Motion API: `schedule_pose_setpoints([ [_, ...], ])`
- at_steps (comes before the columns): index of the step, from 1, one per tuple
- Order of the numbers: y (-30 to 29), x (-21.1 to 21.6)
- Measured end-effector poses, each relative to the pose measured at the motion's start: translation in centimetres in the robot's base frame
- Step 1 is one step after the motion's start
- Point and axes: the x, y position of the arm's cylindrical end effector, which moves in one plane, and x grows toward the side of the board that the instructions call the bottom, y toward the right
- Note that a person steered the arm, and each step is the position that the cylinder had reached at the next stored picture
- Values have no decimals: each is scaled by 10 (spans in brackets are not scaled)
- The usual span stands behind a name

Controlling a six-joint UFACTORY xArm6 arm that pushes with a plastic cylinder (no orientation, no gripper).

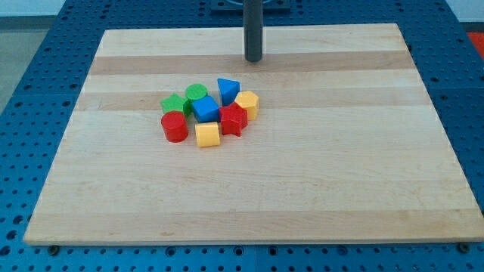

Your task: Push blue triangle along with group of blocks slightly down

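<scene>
The blue triangle (pixel 228 90) stands at the top right of a tight cluster of blocks near the middle of the wooden board (pixel 318 174). Around it are a green cylinder (pixel 197 94), a green block (pixel 175 104), a blue cube (pixel 206 109), a yellow hexagonal block (pixel 247 103), a red star-like block (pixel 234 119), a red cylinder (pixel 174 127) and a yellow cube (pixel 207 134). My tip (pixel 253 60) is toward the view's top, above and slightly right of the blue triangle, apart from it.
The board lies on a blue perforated table (pixel 30 68). The board's top edge is just beyond my tip.
</scene>
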Motion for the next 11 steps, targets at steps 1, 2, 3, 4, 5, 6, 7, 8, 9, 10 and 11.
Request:
schedule_pose_setpoints([
  [1, 58, 32],
  [2, 39, 84],
  [3, 20, 113],
  [4, -30, 113],
  [5, 4, 113],
  [6, -6, 112],
  [7, -19, 70],
  [8, -56, 56],
  [9, -96, 87],
  [10, -106, 90],
  [11, -101, 70],
])
